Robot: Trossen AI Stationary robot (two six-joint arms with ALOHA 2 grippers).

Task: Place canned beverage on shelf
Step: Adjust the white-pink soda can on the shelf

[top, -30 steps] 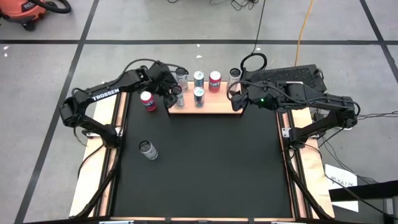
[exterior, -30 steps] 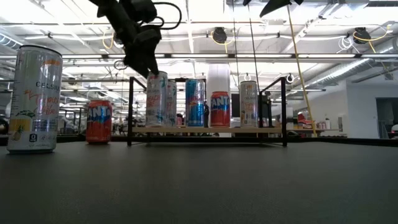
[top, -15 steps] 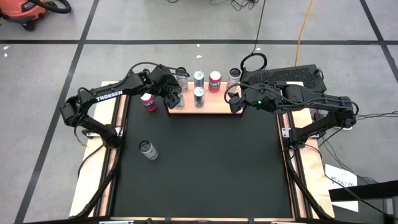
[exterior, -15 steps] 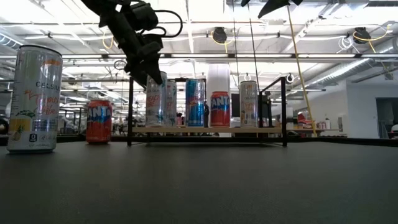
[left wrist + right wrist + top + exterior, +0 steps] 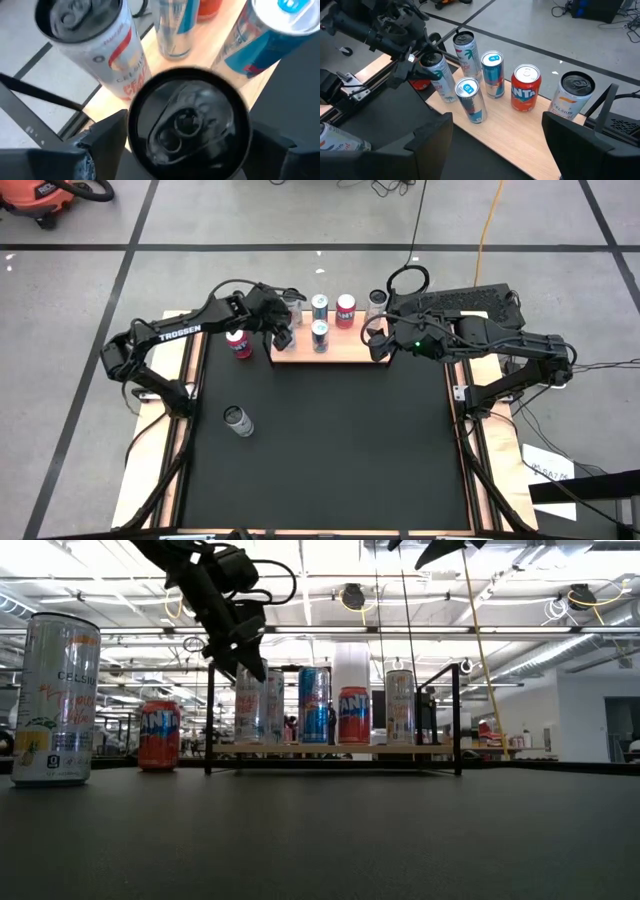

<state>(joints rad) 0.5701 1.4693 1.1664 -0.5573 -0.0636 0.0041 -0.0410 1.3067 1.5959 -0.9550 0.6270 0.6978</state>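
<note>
Left gripper [image 5: 281, 332] straddles white can [image 5: 434, 75] standing at shelf [image 5: 350, 354] left end, fingers seemingly slack (grip unclear). Lift straight up; mind neighbouring blue can [image 5: 470, 100]. Right gripper [image 5: 378, 340] waits, spread, empty.

Six cans [image 5: 319, 333] seemingly on the shelf [image 5: 340, 354], two cans [image 5: 238, 421] on the table [image 5: 330, 440] to its left

High cam is looking straight down; low cam is sitting at tabletop level, facing the shelf [image 5: 335, 749]. Wrist cams are hovering close, probably sharing its cans.
</note>
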